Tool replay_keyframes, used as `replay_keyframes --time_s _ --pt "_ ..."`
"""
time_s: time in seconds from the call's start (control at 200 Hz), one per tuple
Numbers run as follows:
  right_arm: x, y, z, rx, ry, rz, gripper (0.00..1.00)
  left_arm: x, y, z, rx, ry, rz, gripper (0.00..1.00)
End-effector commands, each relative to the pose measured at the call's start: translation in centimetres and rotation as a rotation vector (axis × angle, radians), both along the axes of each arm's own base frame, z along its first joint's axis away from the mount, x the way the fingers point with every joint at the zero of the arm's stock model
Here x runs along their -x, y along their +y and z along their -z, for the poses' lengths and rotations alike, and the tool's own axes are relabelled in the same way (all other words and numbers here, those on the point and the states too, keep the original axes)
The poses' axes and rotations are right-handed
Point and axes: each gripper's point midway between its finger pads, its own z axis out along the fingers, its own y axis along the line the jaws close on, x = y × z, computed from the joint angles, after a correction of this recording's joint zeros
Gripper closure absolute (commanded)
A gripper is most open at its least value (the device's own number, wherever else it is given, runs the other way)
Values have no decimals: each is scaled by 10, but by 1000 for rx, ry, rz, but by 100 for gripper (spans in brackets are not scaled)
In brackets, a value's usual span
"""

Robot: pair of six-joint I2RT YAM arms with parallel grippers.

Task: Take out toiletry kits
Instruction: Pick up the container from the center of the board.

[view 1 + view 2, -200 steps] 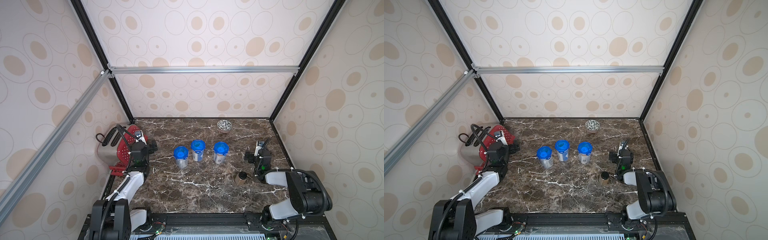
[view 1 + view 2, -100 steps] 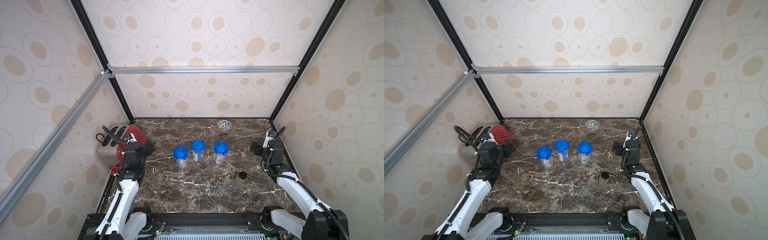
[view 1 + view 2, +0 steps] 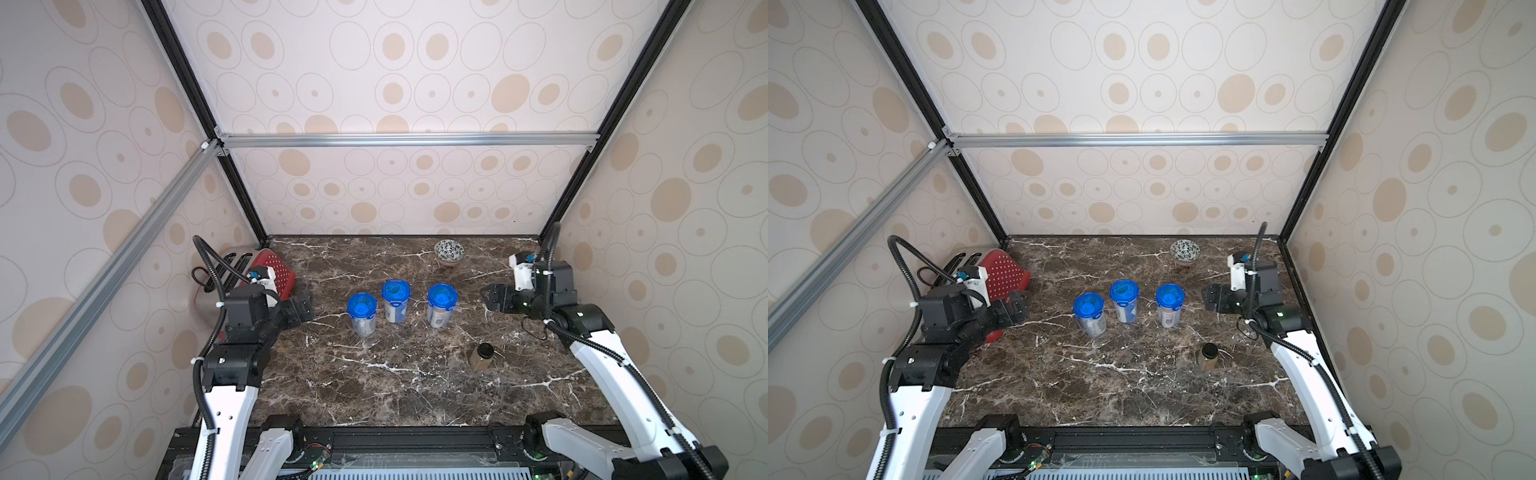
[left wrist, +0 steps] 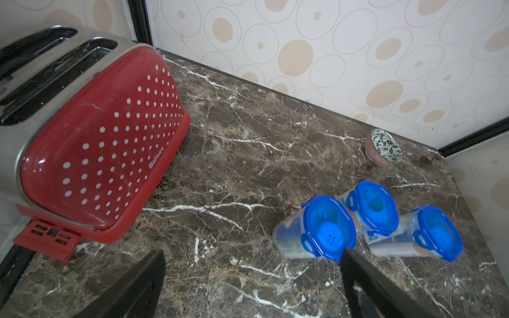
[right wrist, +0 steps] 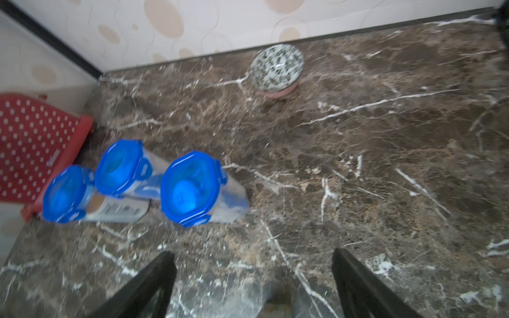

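Both arms have lifted from their folded rest and reached inward; left pincer and right pincer are spread wide and empty. Nothing is out yet: the toiletry kits apparently sit sealed inside three blue-lidded jars mid-tabletop.

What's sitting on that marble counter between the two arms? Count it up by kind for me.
clear jars with blue lids: 3
small brown jar: 1
patterned bowl: 1
red toaster: 1
Total: 6
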Motion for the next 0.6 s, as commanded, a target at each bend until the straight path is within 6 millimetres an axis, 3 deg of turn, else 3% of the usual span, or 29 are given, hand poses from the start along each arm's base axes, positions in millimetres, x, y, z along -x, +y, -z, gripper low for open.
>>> replay_keyframes --time_s 0.0,0.16,0.28,0.466,0.596 --pt "18 34 16 100 154 -166 6 22 -4 30 -30 100 44 1" --pt "14 68 21 276 255 -367 0 29 -4 32 -32 66 45 1" --pt "5 76 26 371 302 -463 0 27 -8 32 -17 61 64 1" --pt "-17 84 27 498 214 -628 0 25 -10 36 -9 79 76 1" --pt "-17 98 33 535 177 -828 0 25 -11 35 -5 74 81 1"
